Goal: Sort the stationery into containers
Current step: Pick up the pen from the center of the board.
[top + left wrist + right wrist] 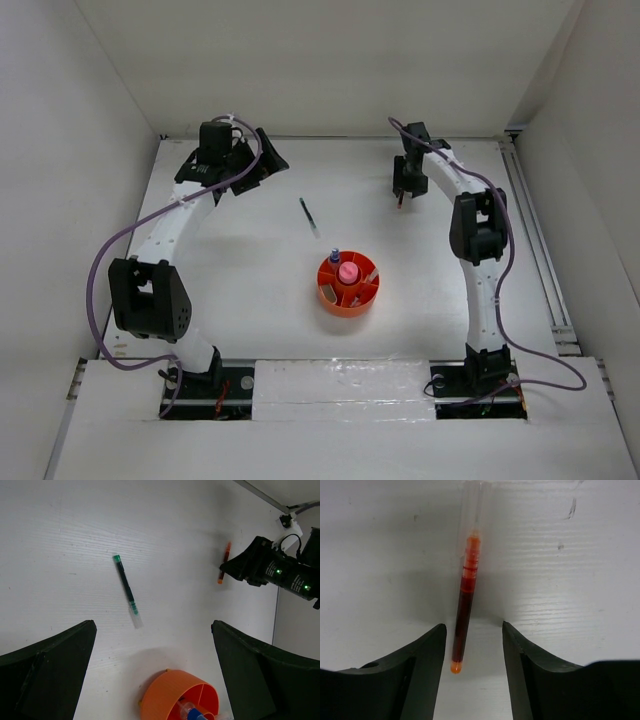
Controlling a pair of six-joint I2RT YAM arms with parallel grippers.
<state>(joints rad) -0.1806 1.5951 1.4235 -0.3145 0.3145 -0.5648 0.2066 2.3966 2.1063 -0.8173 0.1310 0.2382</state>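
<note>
A red pen (468,580) with a clear cap lies on the white table, its lower end between my right gripper's (473,627) open fingers, closer to the left finger. In the top view the right gripper (404,188) hangs over this pen (401,201) at the far right. A dark green pen (309,216) lies at the middle back; it also shows in the left wrist view (125,587). My left gripper (153,627) is open and empty, high at the far left (262,162). The orange tray (330,292) holds a pink tube (348,271) in its central cup and a blue-capped bottle (335,258).
White walls close the table on three sides. A rail (535,230) runs along the right edge. The right arm's gripper (260,565) and the red pen (224,565) show in the left wrist view, with the orange tray (165,697) near the bottom.
</note>
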